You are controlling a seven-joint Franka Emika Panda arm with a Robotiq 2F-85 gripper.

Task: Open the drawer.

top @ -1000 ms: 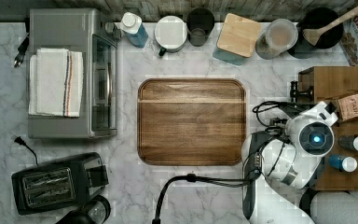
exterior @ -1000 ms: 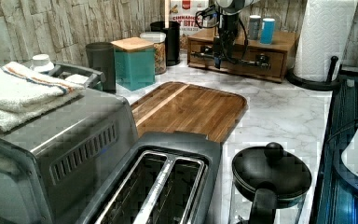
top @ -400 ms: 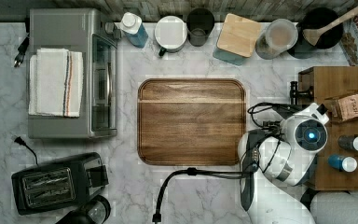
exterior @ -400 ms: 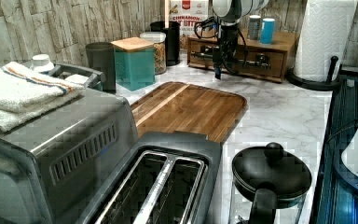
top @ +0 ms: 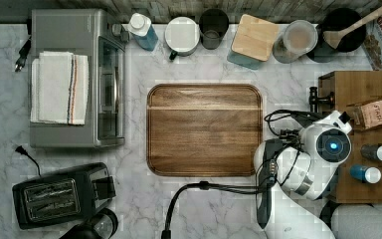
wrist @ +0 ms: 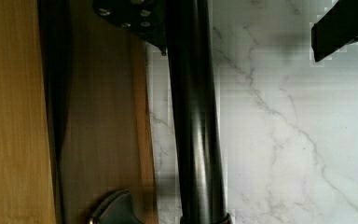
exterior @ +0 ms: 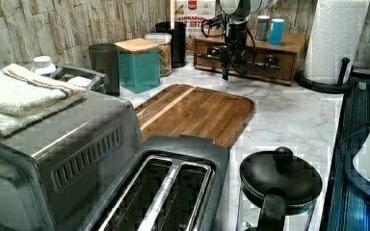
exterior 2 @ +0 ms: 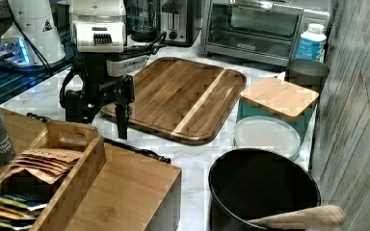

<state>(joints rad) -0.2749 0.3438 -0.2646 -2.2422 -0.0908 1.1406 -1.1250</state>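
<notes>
The drawer is the front of a small wooden cabinet at the top view's right. Its long black bar handle runs between my open gripper's two fingers. One finger sits between the bar and the wooden drawer front; the other finger hangs over the marble. In the left view my gripper points down right in front of the drawer. In the right view my gripper hangs just past the cabinet's edge. The drawer front looks flush with the cabinet.
A wooden cutting board lies mid-counter beside my arm. A grey toaster oven and a black toaster stand at the top view's left. Canisters, a black pot and a paper towel roll flank the cabinet; tins and packets sit on it.
In the left view my gripper has come down slightly in front of the drawer. The drawer has not moved.
</notes>
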